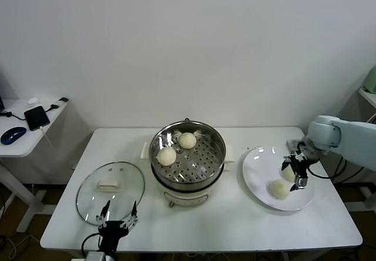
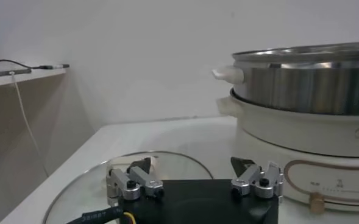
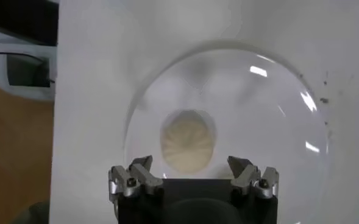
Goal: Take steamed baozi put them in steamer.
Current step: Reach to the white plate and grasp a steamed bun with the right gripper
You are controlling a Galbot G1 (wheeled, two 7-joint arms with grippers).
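Observation:
The steamer (image 1: 218,155) stands mid-table with two steamed baozi (image 1: 167,156) (image 1: 188,140) on its perforated tray. Two more lie on the white plate (image 1: 257,170) to its right: one in plain sight (image 1: 278,188), the other (image 1: 288,171) partly behind my right gripper (image 1: 298,173). That gripper hangs open over the plate. In the right wrist view a baozi (image 3: 188,138) lies just ahead of the right gripper (image 3: 190,162), between the lines of its spread jaws and apart from them. My left gripper (image 1: 118,216) rests open and empty near the table's front edge, with the steamer (image 2: 307,79) ahead of it.
A glass lid (image 1: 110,184) with a white handle lies flat left of the steamer, just beyond the left gripper (image 2: 192,162). A side table at the far left carries a phone (image 1: 36,117) and a mouse (image 1: 13,134). The plate sits close to the table's right edge.

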